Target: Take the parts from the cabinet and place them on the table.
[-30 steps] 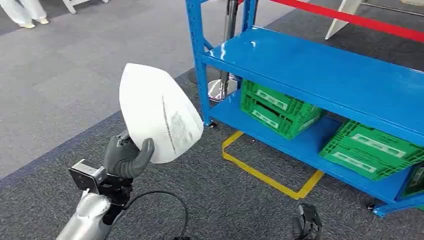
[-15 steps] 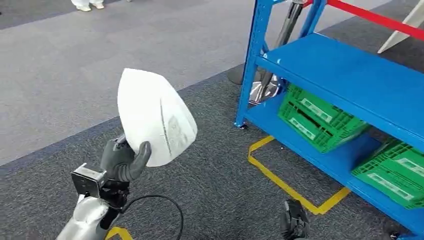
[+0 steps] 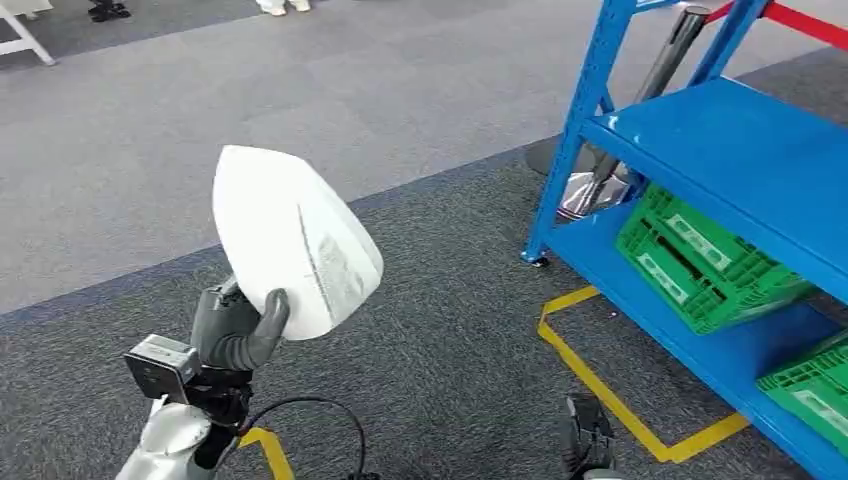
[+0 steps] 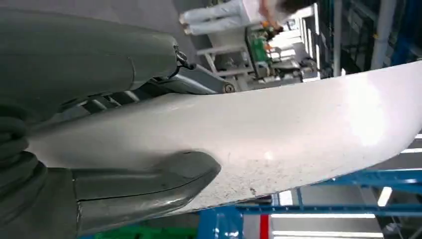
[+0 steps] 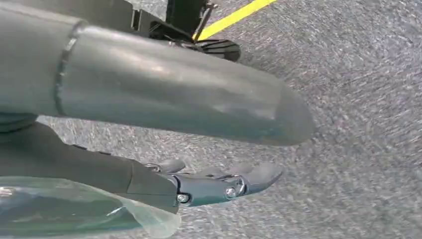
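Your left hand (image 3: 238, 328) grips the white part (image 3: 290, 240) by its lower edge and holds it upright in the air above the dark carpet (image 3: 440, 340), well apart from the blue cabinet (image 3: 740, 150) on your right. Your right hand (image 5: 199, 184) hangs low over the carpet with nothing in it, thumb and fingers stretched out and apart. Green crates (image 3: 700, 260) sit on the cabinet's bottom shelf.

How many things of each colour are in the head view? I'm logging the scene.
White part, held by the left hand: 1
Green crates: 2
Blue cabinet: 1
Total: 4
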Controlling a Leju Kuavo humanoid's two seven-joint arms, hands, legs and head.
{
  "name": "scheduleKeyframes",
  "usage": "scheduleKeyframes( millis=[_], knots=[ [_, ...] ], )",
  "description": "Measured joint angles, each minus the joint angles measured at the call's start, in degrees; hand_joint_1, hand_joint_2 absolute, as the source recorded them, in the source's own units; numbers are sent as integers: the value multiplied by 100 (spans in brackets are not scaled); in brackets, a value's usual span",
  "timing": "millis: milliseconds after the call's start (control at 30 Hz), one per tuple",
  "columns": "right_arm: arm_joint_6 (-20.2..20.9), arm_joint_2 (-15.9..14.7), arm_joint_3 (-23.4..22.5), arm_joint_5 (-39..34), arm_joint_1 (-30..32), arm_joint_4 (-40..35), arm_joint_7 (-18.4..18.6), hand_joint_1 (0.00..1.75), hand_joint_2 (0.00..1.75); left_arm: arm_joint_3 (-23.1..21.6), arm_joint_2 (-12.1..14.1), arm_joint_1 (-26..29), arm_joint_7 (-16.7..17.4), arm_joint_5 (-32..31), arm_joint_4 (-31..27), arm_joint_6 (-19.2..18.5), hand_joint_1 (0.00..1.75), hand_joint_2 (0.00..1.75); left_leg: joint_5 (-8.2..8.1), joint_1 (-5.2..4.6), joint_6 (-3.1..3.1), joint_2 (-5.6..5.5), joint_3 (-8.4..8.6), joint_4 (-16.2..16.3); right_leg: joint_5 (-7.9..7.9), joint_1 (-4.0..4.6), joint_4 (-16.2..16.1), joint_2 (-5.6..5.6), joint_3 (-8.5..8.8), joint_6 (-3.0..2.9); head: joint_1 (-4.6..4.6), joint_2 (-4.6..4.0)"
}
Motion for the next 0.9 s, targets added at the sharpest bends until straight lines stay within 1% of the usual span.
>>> scheduleKeyframes(
  millis=[33,67,100,133,167,200,233,267,300,333,367,400,433,467,500,533,567,600,633,667,700,733,767,800,833,867,900],
  knots=[
    [-13,0,9,0,-22,0,4,0,0,30,2,15,-2,24,0,0,175,175,243,-1,13,37,205,-406,-12,1,0,-69,17,4,0,0],
    [-20,0,26,-2,-44,0,9,0,0,44,2,18,-13,33,0,-9,175,175,483,-8,37,136,462,-908,-28,2,0,-127,41,17,0,0],
    [-22,0,37,-2,-64,0,9,0,0,48,0,15,-22,33,0,-20,175,175,620,-41,75,404,694,-1374,-46,8,-1,-179,67,44,0,0],
    [-24,0,39,-4,-77,0,9,0,0,50,0,8,-28,33,0,-22,175,175,526,-148,102,632,748,-1476,-70,52,6,-243,61,81,2,0],
    [-28,0,39,-4,-81,0,15,0,0,50,-4,3,-35,35,0,-29,175,175,530,-145,153,574,732,-1506,-77,56,7,-298,57,98,-9,0],
    [-31,0,42,-4,-75,0,20,0,0,52,-4,14,-37,35,0,-28,175,175,533,-151,166,509,711,-1512,-86,57,-6,-371,75,112,15,0],
    [-31,4,46,-4,-76,0,17,0,0,63,0,20,-44,33,0,-28,175,175,529,-169,195,426,700,-1512,-94,51,-22,-457,97,133,11,0],
    [-31,11,52,-4,-90,0,17,0,0,83,-2,15,-52,33,-2,-28,175,175,551,-153,244,335,721,-1558,-123,41,-22,-520,128,179,4,0],
    [-31,11,66,-7,-102,0,15,0,0,94,-11,13,-63,33,-2,-28,175,175,575,-117,280,289,749,-1596,-201,11,46,-250,82,213,15,0],
    [-31,11,76,-13,-112,0,4,0,0,100,-20,-22,-72,33,-2,-31,175,175,580,-103,319,215,748,-1595,-348,-1,297,75,-37,207,22,0],
    [-39,11,76,-33,-99,0,-11,0,0,100,-46,-31,-72,35,-2,-37,175,175,578,-98,353,147,745,-1595,-549,-4,730,212,-255,205,55,0],
    [-52,7,74,-66,-66,0,-35,0,0,98,-59,-27,-72,33,-2,-46,175,175,573,-99,364,70,746,-1595,-733,-3,1193,261,-498,212,61,0],
    [-70,0,72,-94,-25,0,-63,0,0,92,-66,-17,-72,20,-2,-48,175,175,570,-102,372,-13,745,-1592,-850,2,1599,277,-734,218,59,0],
    [-79,-4,70,-109,9,0,-72,0,0,89,-74,-4,-63,-11,-2,-46,175,175,570,-104,371,-100,748,-1589,-829,3,1763,277,-864,221,61,0],
    [-81,-4,68,-112,34,0,-79,0,0,87,-92,-2,-61,-26,-2,-44,175,175,570,-103,371,-190,750,-1583,-665,2,1659,279,-869,217,57,0],
    [-81,-4,68,-111,43,0,-85,0,0,83,-98,-4,-61,-39,-2,-39,175,175,569,-99,368,-275,752,-1571,-415,-3,1343,288,-757,214,61,0],
    [-81,-4,68,-109,41,0,-92,0,0,74,-109,-6,-61,-46,-2,-33,175,175,562,-90,358,-363,756,-1555,-93,-11,809,338,-532,203,59,0],
    [-81,-4,68,-109,38,0,-100,0,0,68,-116,-5,-61,-46,-2,-33,175,175,546,-83,334,-428,757,-1532,137,-26,327,478,-324,200,61,0],
    [-79,-9,68,-109,35,0,-105,0,0,65,-122,-7,-61,-37,-2,-35,175,175,531,-111,294,-481,725,-1498,49,-48,150,751,-240,198,57,0],
    [-79,-11,68,-109,39,0,-105,0,0,61,-127,-8,-37,-13,-4,-55,175,175,532,-91,273,-553,687,-1460,49,-58,86,725,-166,194,41,0],
    [-79,-13,68,-109,61,0,-103,0,0,59,-136,2,-26,13,-7,-88,175,175,553,-70,238,-593,674,-1474,54,-34,83,677,-165,183,50,0],
    [-79,-13,70,-111,64,0,-94,0,0,54,-140,20,-2,37,-9,-98,175,175,577,-51,200,-650,672,-1501,58,-10,96,631,-159,159,52,0],
    [-79,-11,74,-111,57,0,-94,0,0,52,-142,33,7,39,-9,-116,175,175,578,-54,179,-702,661,-1492,77,-20,72,579,-150,129,50,0],
    [-79,-4,77,-109,45,0,-94,0,0,52,-142,44,4,39,-9,-133,175,175,526,-56,161,-607,645,-1447,97,-52,40,496,-130,91,50,0],
    [-79,-7,79,-107,41,0,-103,0,0,48,-142,30,-2,39,-15,-144,175,175,392,-86,128,-314,576,-1266,90,-45,29,447,-105,63,-2,0],
    [-76,-7,79,-105,46,0,-103,0,0,39,-144,11,-9,39,-15,-151,175,175,200,-78,96,-157,420,-918,77,-32,28,371,-92,33,-9,0],
    [-74,-11,79,-105,58,0,-103,0,0,28,-144,7,-15,39,-15,-155,175,175,-18,-60,75,-70,206,-445,64,-20,29,288,-81,15,-9,0]
  ],
)
